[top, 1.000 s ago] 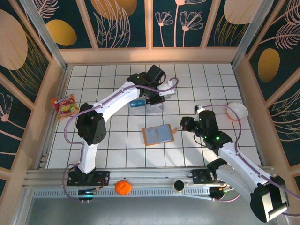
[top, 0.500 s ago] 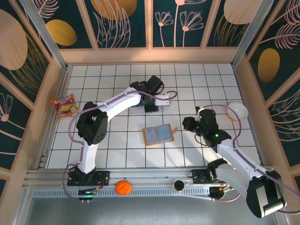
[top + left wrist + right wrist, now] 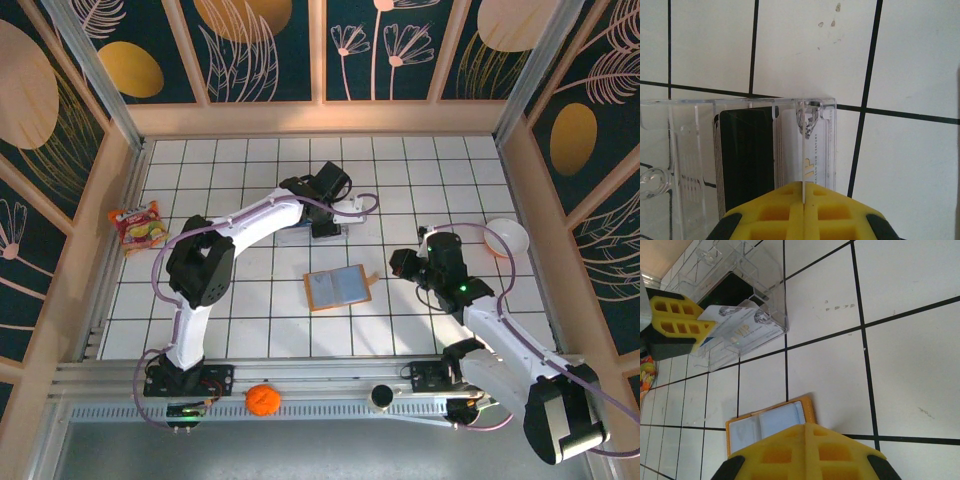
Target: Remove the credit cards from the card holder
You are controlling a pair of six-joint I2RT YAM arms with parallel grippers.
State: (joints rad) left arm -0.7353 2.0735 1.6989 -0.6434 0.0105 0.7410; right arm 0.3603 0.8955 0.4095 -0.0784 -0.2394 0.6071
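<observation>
The card holder (image 3: 338, 287) lies open on the tiles, orange with grey-blue pockets, and it also appears in the right wrist view (image 3: 767, 421). My left gripper (image 3: 318, 222) is over the clear plastic box (image 3: 740, 150), shut on a pale credit card (image 3: 737, 324) printed "VIP". In the left wrist view that card (image 3: 803, 160) stands edge-on between the yellow fingers (image 3: 785, 210). A dark card (image 3: 747, 155) stands inside the box. My right gripper (image 3: 400, 265) hovers just right of the card holder, shut (image 3: 807, 426) with nothing in it.
A noodle packet (image 3: 140, 226) lies at the left edge. A white bowl (image 3: 506, 238) sits at the right. An orange ball (image 3: 262, 399) and a black knob (image 3: 381, 396) rest on the front rail. Wooden walls enclose the tiled floor.
My left gripper has dropped down over the clear box, covering the blue card seen there a second ago. The right arm has shifted slightly. The card holder has stayed put.
</observation>
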